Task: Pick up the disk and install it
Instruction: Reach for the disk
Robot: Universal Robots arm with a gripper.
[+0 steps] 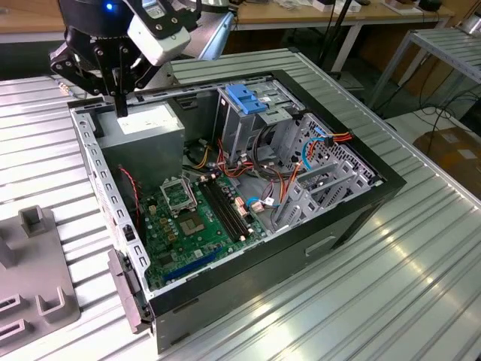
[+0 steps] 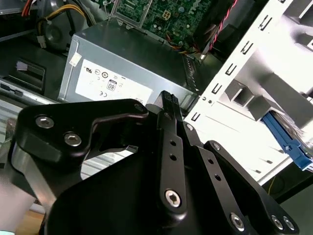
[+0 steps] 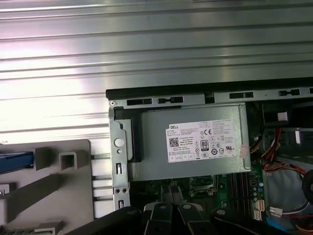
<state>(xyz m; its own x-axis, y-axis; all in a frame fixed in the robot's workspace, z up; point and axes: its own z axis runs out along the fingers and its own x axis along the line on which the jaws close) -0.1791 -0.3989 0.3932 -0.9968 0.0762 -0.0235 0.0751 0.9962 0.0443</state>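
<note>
Claw (image 1: 120, 109) fingers stand together with nothing between them, pointing straight down over the rear corner of the power supply (image 1: 143, 128) inside the open computer case (image 1: 353, 218). In the exterior view the tips end right at the supply's top face, near its back edge; whether they touch it I cannot tell. In the second wrist view the claw's (image 2: 168, 100) black linkages fill the foreground, with the grey labelled box of the power supply (image 2: 122, 68) just beyond the tip. In the first wrist view the claw (image 3: 171, 213) hangs over the supply's (image 3: 195, 147) inner edge, where the green motherboard (image 3: 205, 188) begins.

The case lies on its side on a ribbed metal surface (image 1: 391, 248), its side panel off. In the exterior view the motherboard (image 1: 188, 218) covers the case floor, and a tall metal drive cage (image 1: 248, 124) topped by a blue plastic latch (image 1: 244, 98) stands toward the far end, with bundles of red, orange and blue cables (image 1: 323, 143) beside it.

A grey moulded holder (image 1: 30, 263) sits on the surface outside the case, at the exterior view's left. The first wrist view shows this holder (image 3: 54, 186) just beside the case's rear wall, and a bright blue strip lies across it at the frame's edge — apparently a side rail of the disk (image 3: 14, 161). The disk is thus outside the case and well apart from the claw, not gripped. The second wrist view shows a blue piece (image 2: 288, 144) past the perforated case wall (image 2: 244, 88) — what it is I cannot tell.
</note>
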